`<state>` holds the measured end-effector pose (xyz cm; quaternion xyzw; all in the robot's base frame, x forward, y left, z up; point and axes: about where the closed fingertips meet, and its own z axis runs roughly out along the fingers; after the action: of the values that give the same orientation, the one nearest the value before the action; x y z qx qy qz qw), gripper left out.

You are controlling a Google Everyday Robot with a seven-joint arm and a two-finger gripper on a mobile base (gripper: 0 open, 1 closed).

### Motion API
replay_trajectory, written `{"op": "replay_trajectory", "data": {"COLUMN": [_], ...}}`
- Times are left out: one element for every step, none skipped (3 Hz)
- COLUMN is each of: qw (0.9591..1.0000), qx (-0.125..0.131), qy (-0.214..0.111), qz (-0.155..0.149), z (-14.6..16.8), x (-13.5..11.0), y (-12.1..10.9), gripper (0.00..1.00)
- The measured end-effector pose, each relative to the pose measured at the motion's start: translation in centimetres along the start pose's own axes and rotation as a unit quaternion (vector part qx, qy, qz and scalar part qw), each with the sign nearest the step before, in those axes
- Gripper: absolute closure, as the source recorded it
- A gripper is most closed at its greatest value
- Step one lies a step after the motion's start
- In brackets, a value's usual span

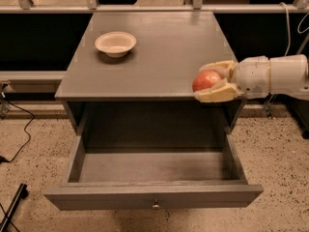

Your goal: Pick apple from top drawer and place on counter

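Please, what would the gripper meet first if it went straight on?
Likely nothing: the gripper, shut on the apple, points along the counter's front edge; the bowl sits farther back.

The cream two-finger gripper, at the front right corner of the flat grey counter, hides the right side of the small red-orange apple clasped in its jaws. The white arm is cut off by the frame's right edge.

My fingers clasp the apple at the right front edge of the counter, above the open top drawer; a bowl sits back left.
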<state>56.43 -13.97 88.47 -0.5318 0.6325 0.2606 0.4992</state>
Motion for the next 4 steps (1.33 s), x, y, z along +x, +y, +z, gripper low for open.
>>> {"op": "replay_trajectory", "data": {"qw": [0.9993,0.9974,0.9959,0.9948], "qx": [0.017,0.033,0.049,0.052], "qy": [-0.015,-0.009,0.002,0.008], "qz": [0.029,0.063,0.076,0.087], "z": [0.9,3.7,5.6,7.8], "x": [-1.2,-2.3,-2.5,-1.6], "y": [-2.0,-3.5,-4.3,-4.9], "gripper": [1.00,1.00,1.00,1.00]}}
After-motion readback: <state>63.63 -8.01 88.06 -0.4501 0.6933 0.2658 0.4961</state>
